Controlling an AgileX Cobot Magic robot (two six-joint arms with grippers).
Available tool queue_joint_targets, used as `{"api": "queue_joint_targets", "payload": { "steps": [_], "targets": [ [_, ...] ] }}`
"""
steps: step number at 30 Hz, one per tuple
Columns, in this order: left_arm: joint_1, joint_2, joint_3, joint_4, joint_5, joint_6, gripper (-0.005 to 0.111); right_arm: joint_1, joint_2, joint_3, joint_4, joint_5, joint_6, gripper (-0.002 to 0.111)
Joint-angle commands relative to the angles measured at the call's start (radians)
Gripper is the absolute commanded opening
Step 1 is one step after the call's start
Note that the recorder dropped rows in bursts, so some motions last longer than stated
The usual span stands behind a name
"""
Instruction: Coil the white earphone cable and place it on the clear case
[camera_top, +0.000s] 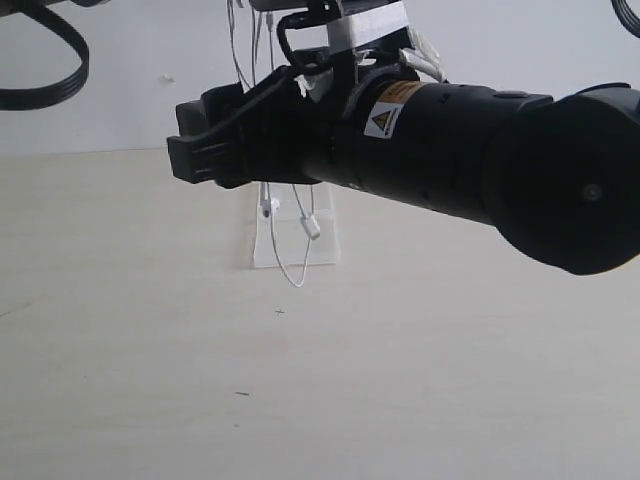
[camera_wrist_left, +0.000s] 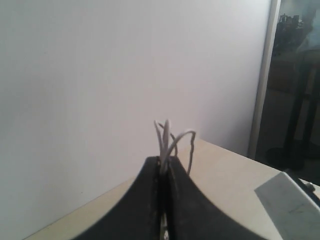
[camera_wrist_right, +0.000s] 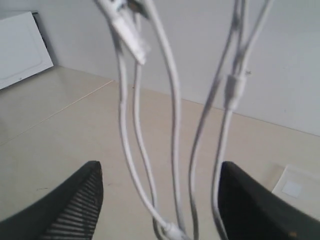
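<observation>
The white earphone cable (camera_top: 299, 272) hangs in long strands from above the exterior view down over the clear case (camera_top: 325, 252), which lies flat on the table. In the left wrist view my left gripper (camera_wrist_left: 164, 162) is shut on a bunch of the cable's strands (camera_wrist_left: 166, 134), held well above the table. My right gripper (camera_wrist_right: 162, 200) is open, and several strands of the cable (camera_wrist_right: 174, 125) hang between its two fingers (camera_wrist_right: 75, 205); the far-right strand runs close beside one pad. A corner of the clear case (camera_wrist_right: 300, 187) shows below. In the exterior view the right gripper (camera_top: 190, 150) reaches across in front of the cable.
The thick black right arm (camera_top: 470, 165) fills the middle and right of the exterior view. Black ribbed cables (camera_top: 50, 80) loop at the upper left. A white panel (camera_wrist_right: 20, 47) stands at the table's far side. A pale wall lies behind the light wooden table (camera_top: 150, 380).
</observation>
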Motion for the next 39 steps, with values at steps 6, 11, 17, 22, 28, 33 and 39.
{"api": "queue_joint_targets", "payload": {
  "steps": [6, 11, 17, 22, 28, 33, 39],
  "targets": [
    [-0.007, -0.007, -0.010, -0.003, -0.075, 0.000, 0.000, 0.001, -0.006, -0.006, 0.010, 0.019, -0.026, 0.004],
    [-0.007, -0.024, -0.010, -0.003, -0.088, -0.004, 0.000, 0.001, -0.006, -0.006, 0.010, 0.016, -0.042, 0.000],
    [-0.007, -0.031, -0.010, -0.003, -0.072, -0.004, 0.000, 0.001, -0.006, -0.006, 0.010, 0.007, -0.041, 0.000],
    [-0.007, -0.031, -0.010, -0.003, -0.072, -0.004, 0.000, 0.001, -0.006, -0.006, 0.010, 0.014, -0.041, 0.014],
    [-0.007, -0.031, -0.010, -0.003, -0.078, -0.001, 0.000, 0.001, -0.006, -0.006, 0.010, 0.027, -0.039, 0.045],
    [-0.013, -0.031, -0.010, -0.003, -0.087, -0.001, 0.000, 0.001, -0.006, -0.006, 0.010, 0.011, -0.039, 0.049],
    [-0.041, -0.031, -0.010, -0.003, -0.110, -0.001, 0.000, 0.001, -0.006, -0.006, 0.022, 0.012, -0.039, 0.029]
  ]
}}
